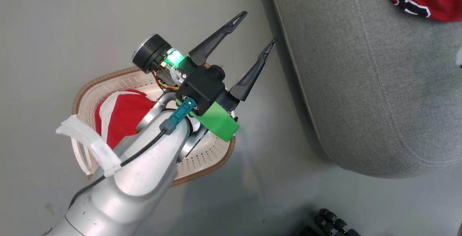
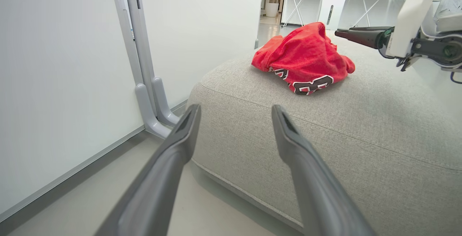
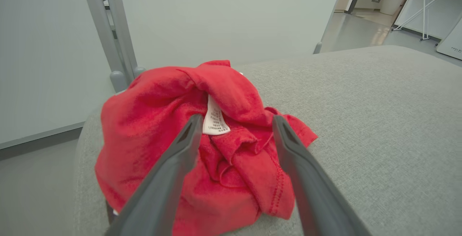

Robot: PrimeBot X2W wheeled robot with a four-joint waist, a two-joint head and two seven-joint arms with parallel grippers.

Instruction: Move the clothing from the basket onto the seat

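The basket (image 1: pixel 108 79) stands on the grey floor at the left, with red and white clothing (image 1: pixel 122 115) inside, partly hidden by my left arm. My left gripper (image 1: pixel 258 27) hangs open and empty above the basket's far rim, its tips near the edge of the grey seat (image 1: pixel 361 84). In the left wrist view its fingers (image 2: pixel 236 109) point at the seat's corner (image 2: pixel 361 127). A second red garment (image 2: pixel 306 59) with black-and-white lettering lies crumpled on the seat. My right gripper (image 3: pixel 236 120) is open just above it, near its white tag (image 3: pixel 214 118).
A white wall panel with a grey post (image 2: pixel 144 66) stands behind the seat. Black parts of my base (image 1: pixel 332 221) show at the bottom of the head view. White tables (image 2: pixel 306 1) and a plant stand in the room beyond.
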